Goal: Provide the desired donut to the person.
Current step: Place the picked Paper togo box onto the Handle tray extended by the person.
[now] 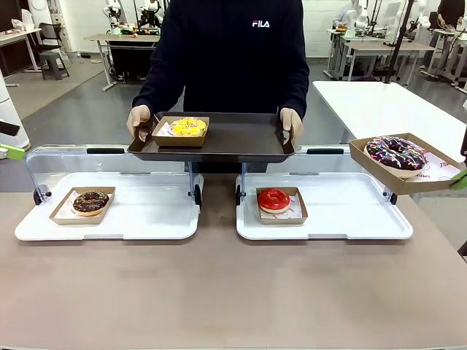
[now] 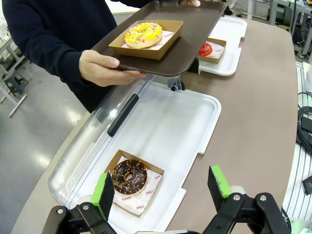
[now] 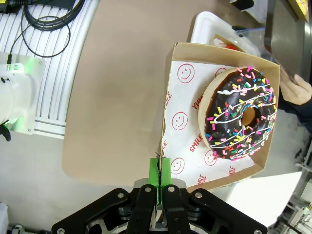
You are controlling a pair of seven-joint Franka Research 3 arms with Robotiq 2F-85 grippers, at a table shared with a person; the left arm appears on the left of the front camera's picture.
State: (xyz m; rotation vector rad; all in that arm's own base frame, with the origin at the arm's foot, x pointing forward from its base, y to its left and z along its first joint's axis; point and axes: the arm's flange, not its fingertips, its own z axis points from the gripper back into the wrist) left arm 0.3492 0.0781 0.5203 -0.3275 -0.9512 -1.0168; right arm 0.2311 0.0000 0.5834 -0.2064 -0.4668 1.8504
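Green pads of the left gripper [image 2: 162, 192] stand wide apart at the bottom of its wrist view, holding nothing, above a white tray [image 2: 195, 126] with a chocolate donut [image 2: 129, 176] in a box. In the middle of the front view, the person [image 1: 233, 51] holds a brown tray [image 1: 241, 138] with a yellow donut [image 1: 188, 126]; the table [image 1: 233, 292] near the camera is bare. At far right, the right gripper [image 3: 160, 178] is pinched tight on the edge of a cardboard box [image 3: 178, 87] holding a sprinkled chocolate donut [image 3: 240, 113], lifted up off the table.

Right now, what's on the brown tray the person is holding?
One cardboard box with a yellow-iced sprinkled donut sits at one end of the brown tray; the rest is bare. The box's paper liner is mostly covered.
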